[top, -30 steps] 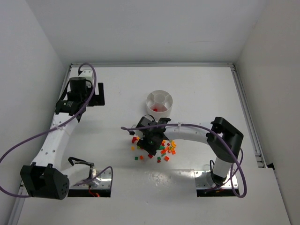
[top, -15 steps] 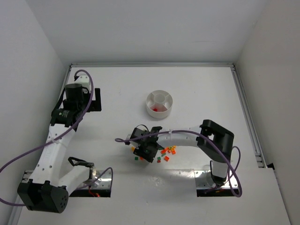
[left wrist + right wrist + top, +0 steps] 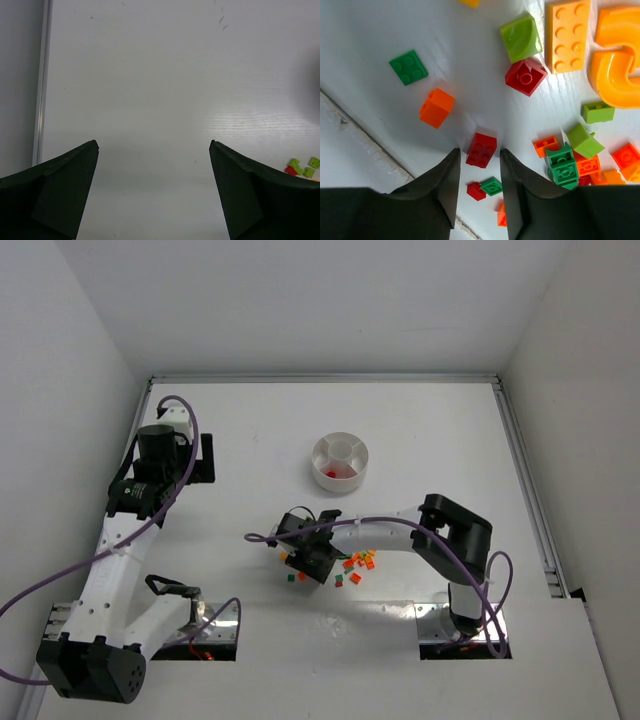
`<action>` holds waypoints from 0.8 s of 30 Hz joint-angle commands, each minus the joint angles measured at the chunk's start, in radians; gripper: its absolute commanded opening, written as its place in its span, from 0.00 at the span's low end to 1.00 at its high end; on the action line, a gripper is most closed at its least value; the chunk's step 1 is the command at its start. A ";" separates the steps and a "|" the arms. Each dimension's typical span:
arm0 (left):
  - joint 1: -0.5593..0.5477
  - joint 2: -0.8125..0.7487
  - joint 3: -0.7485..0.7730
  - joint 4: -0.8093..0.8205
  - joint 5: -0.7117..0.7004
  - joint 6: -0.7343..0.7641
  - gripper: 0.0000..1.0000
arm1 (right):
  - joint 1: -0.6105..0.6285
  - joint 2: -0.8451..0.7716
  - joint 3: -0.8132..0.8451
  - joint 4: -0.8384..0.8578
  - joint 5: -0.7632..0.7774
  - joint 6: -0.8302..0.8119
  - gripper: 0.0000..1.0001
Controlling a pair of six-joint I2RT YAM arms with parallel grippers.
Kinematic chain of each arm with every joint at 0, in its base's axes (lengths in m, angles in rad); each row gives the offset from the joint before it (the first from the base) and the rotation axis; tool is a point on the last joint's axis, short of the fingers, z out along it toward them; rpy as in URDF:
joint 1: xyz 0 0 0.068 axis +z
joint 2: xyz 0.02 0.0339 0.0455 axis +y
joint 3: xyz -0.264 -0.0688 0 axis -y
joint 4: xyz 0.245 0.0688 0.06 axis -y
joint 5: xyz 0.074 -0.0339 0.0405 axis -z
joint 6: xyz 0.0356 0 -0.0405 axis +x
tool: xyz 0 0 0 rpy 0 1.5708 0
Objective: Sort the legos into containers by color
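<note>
Left claw (image 3: 154,145): matte dark wedge fingers, spread wide over the smooth white desk (image 3: 150,75).
Right claw (image 3: 479,150): partly spread, dark fingers flanking a small red studded brick (image 3: 481,149); contact unclear.
Legos (image 3: 355,562): scattered lower centre of the overhead view. Glossy squares, flat plates, one curved orange arch (image 3: 615,75).
Round white dish (image 3: 316,458): above them, apart. Red bits (image 3: 333,475) lie in its nearest wedge.

Glossy moulded-plastic legos (image 3: 525,76) on a smooth, faintly reflective white surface (image 3: 380,30); matt black fingers (image 3: 442,190) of the right end effector (image 3: 479,154); smooth white plastic dish (image 3: 314,458) at 12 o'clock.
</note>
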 commanded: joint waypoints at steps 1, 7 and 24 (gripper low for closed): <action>0.014 -0.020 -0.003 0.007 -0.013 0.004 1.00 | 0.008 0.043 0.027 0.016 0.006 0.016 0.36; 0.014 -0.040 -0.003 0.007 -0.032 0.023 1.00 | -0.001 0.067 0.046 0.016 0.025 -0.004 0.03; 0.014 0.095 0.092 0.016 0.168 0.047 1.00 | -0.199 -0.232 0.164 -0.013 0.157 -0.364 0.00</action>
